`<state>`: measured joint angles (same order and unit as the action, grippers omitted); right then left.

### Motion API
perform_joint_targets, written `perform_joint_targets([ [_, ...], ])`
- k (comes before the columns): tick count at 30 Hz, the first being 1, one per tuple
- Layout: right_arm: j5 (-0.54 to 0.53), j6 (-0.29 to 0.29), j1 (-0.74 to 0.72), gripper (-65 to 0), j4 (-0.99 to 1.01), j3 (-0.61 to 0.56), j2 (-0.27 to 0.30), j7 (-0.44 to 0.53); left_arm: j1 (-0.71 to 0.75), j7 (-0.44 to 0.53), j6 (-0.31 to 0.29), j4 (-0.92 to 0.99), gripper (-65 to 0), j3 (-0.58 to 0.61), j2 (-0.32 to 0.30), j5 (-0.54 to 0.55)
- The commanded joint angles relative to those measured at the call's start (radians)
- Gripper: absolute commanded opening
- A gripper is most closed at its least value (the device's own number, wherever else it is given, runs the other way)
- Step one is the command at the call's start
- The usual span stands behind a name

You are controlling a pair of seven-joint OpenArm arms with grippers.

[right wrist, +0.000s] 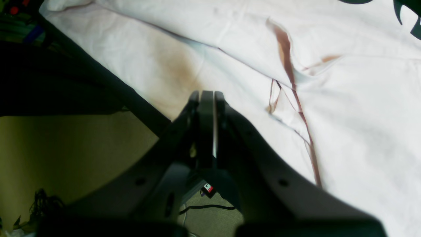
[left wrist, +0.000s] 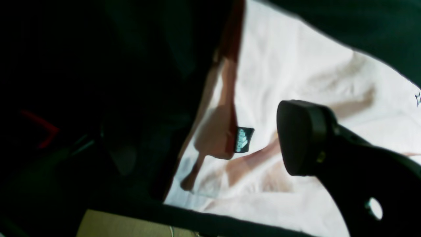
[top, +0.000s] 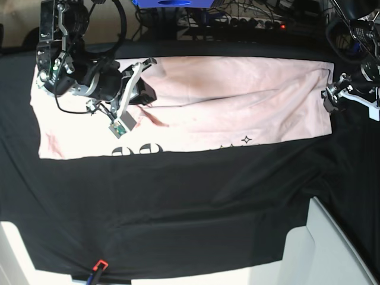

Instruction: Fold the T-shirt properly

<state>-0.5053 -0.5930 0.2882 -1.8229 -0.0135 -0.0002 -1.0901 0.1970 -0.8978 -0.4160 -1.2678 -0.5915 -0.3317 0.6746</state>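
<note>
From my right wrist camera I see the right gripper (right wrist: 208, 98) with its two matte black fingers pressed flat together, only a hairline seam between them and nothing caught there; it hangs over the T-shirt (right wrist: 329, 108) near the cloth's edge. In the base view that same right gripper (top: 144, 66) sits over the shirt's upper left part, its pale finger plates angled toward the middle. My left gripper (top: 330, 98) is at the far right end of the shirt, and its jaws stand wide apart: in the left wrist view I see one rounded, dull black pad (left wrist: 301, 138) hovering over the fabric with nothing between it and its partner, which is dim against the black table cloth. Beside that pad a small dark woven label (left wrist: 242, 140) sticks out from a seam where the cloth folds back on itself. The T-shirt (top: 237, 107) is soft, pale pink cotton, lying as a long flat band on the black table cloth (top: 190, 208), its long axis running left to right along the far side of the table. Its surface is rumpled, with shallow creases and diagonal ridges running across the middle. The near edge is straight, and the tops of the black lettering (top: 138, 149) peek out along it toward the left, with a small star mark (top: 245, 140) farther right. The table cloth is matte and faintly wrinkled.
</note>
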Motion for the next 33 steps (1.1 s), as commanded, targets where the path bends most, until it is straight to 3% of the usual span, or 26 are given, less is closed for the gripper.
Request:
perform_joint_targets([
  [1,-0.020,-0.005,-0.008,-64.1,-0.013,0.001,-0.001,0.020,-0.004,0.003,0.001,-0.014,0.0,-0.003,-0.011,0.010],
  [10,-0.020,-0.005,-0.008,-64.1,-0.013,0.001,-0.001,0.020,-0.024,0.006,0.004,-0.002,0.0,0.005,-0.007,0.004],
  [18,-0.025,-0.005,-0.008,-64.1,-0.013,-0.001,-0.007,0.020,-0.155,0.012,0.004,0.106,0.0,-0.002,0.050,-0.293],
  [22,-0.025,-0.005,-0.007,-64.1,-0.013,-0.001,-0.007,0.020,-0.175,0.081,0.004,0.165,0.0,0.006,0.059,-0.332],
  [28,-0.025,-0.005,-0.007,-64.1,-0.013,0.001,-0.005,0.020,-0.182,0.090,0.004,0.234,0.0,0.006,0.062,-0.336],
  [33,-0.025,-0.005,-0.008,-64.1,-0.013,0.001,-0.005,0.020,-0.181,0.090,0.004,0.241,-33.9,0.006,0.084,-0.336],
])
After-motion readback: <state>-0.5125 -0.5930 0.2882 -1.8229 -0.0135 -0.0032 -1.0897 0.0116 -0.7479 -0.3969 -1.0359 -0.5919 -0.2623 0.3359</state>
